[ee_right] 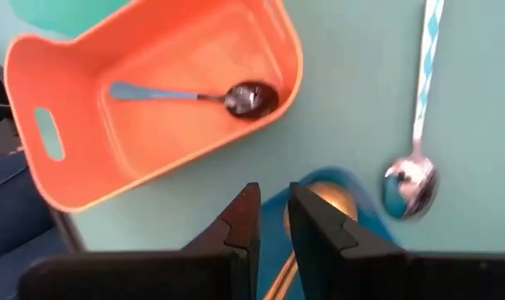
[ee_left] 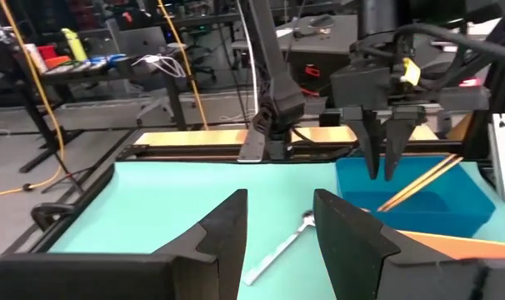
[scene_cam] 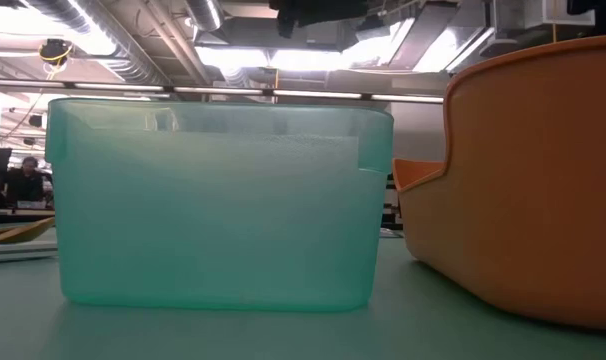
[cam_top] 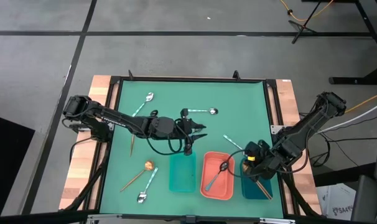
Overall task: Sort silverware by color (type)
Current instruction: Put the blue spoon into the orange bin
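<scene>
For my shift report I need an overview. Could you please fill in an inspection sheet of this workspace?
Surface: green mat on a wooden-edged table.
Job's things: dark spoon in coral tray; gold spoon in blue tray; teal tray looks empty; several loose spoons on the mat.
Clutter: nothing seen.
Grippers: left gripper open, empty, mid-mat; right gripper above the blue tray.
Cables: black cable hangs from the left arm; yellow cable on the floor.
Surroundings: desks, a seated person.
</scene>
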